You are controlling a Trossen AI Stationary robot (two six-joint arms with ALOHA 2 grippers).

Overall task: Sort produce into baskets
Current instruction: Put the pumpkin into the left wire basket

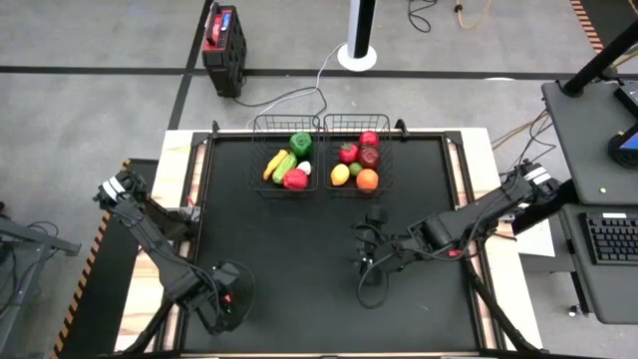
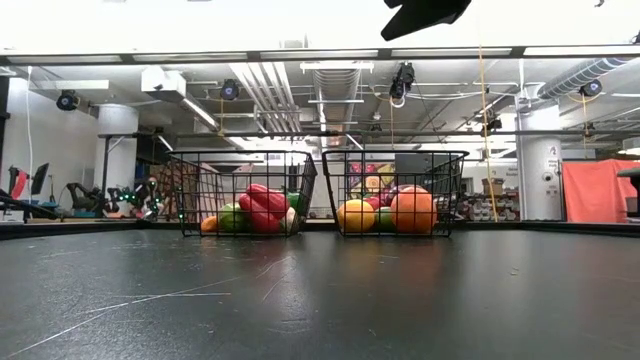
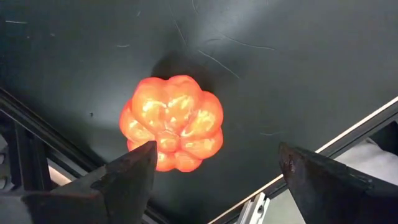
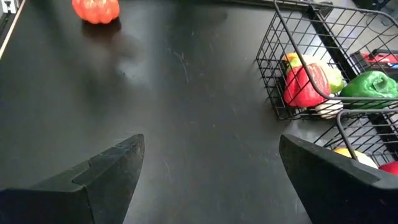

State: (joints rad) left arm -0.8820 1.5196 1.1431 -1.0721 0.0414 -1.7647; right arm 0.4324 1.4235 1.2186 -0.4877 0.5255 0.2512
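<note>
- We see the left end effector (image 1: 227, 296) poised over the counter's (image 1: 299, 299) near-left corner, its fingers (image 3: 134, 177) spread wide and holding nothing.
- Directly below it sits a lobed red-orange pepper (image 3: 172, 122), alone on the dark mat; in the left wrist view it lies between the two fingers, nearer one of them, and we cannot tell whether that finger touches it.
- The right end effector (image 1: 373, 237) hangs above the middle of the counter, right of centre, jaws wide and empty, well apart from the pepper and a little short of the baskets.
- Two black wire baskets stand side by side, touching, at the far edge.
- The left basket (image 1: 259, 150) holds green, yellow, orange and red pieces.
- The right basket (image 1: 384, 150) holds red fruits, a yellow lemon (image 1: 340, 175) and an orange (image 1: 367, 179).
</note>
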